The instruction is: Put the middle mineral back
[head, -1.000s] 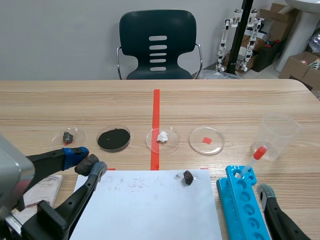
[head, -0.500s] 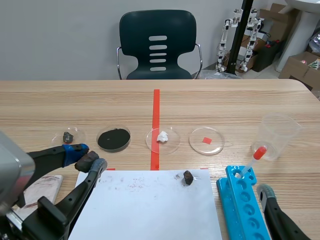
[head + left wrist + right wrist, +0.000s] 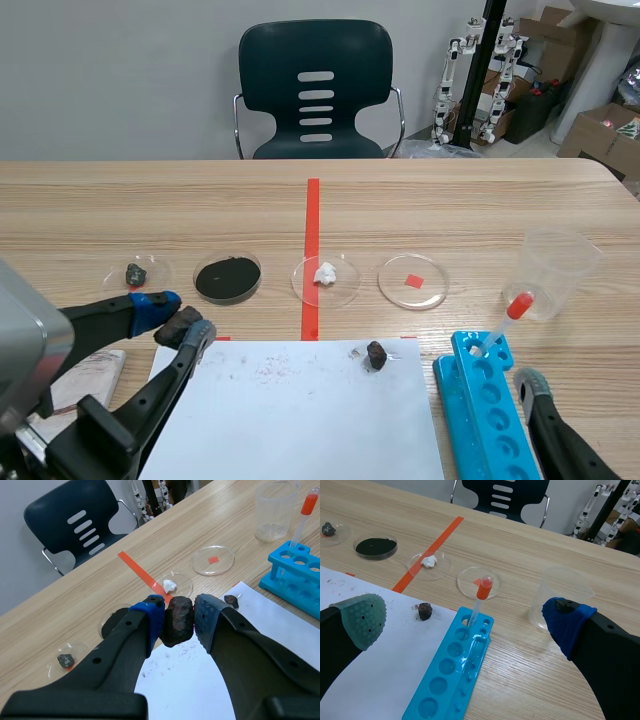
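My left gripper is shut on a dark brown mineral, held just above the far left corner of the white paper. In the left wrist view the stone sits pinched between the two blue pads. Ahead of it lie a black-filled dish, a dish with a white mineral and a dish with a red square. A smaller dark mineral rests on the paper's far edge. My right gripper stands open low at the right, beside the blue rack.
A small dish with a dark stone sits far left. A dropper stands in the blue test-tube rack, with a clear beaker behind it. A dark chair stands beyond the table's far edge.
My left gripper, still holding the mineral, has drifted very slightly to the right. The right arm and everything on the table stay as they were.
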`<state>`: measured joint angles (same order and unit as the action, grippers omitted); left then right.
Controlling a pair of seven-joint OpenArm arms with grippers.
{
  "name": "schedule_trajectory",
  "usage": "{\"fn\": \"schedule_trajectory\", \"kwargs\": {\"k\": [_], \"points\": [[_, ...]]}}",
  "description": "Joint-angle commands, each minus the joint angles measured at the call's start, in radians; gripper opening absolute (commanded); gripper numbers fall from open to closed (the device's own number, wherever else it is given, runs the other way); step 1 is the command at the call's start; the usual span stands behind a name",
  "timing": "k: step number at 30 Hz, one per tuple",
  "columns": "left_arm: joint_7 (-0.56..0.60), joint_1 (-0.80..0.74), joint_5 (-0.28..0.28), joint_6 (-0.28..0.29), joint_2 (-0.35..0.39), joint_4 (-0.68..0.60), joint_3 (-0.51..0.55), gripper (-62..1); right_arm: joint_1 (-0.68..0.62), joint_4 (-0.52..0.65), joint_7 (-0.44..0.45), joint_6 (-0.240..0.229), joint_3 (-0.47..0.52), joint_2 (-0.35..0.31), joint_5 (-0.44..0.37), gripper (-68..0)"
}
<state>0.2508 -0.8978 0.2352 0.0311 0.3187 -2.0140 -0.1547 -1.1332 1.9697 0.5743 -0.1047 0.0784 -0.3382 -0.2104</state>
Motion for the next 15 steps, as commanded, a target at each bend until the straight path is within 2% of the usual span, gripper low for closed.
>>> {"fn": "schedule_trajectory", "kwargs": {"k": [1, 4, 7, 11, 15], "points": [[0.010, -0.002, -0.006, 0.000, -0.002, -0.008, -0.002, -49.6, 0.006, 0.014, 0.014, 0.003, 0.006, 0.000, -0.010, 0.4], [-0.008, 0.018, -0.007, 0.007, -0.003, -0.006, -0.002, -49.6, 0.006, 0.014, 0.014, 0.003, 0.006, 0.000, -0.010, 0.4], [-0.034, 0.065, -0.039, 0.048, -0.003, 0.022, -0.009, -49.6, 0.006, 0.014, 0.014, 0.003, 0.006, 0.000, -0.010, 0.4], [-0.087, 0.161, -0.067, 0.069, -0.007, 0.107, -0.042, -49.6, 0.006, 0.014, 0.014, 0.003, 0.006, 0.000, -0.010, 0.4], [-0.095, 0.257, -0.067, 0.070, -0.037, 0.215, -0.069, -49.6, 0.006, 0.014, 0.014, 0.003, 0.006, 0.000, -0.010, 0.4]]}}
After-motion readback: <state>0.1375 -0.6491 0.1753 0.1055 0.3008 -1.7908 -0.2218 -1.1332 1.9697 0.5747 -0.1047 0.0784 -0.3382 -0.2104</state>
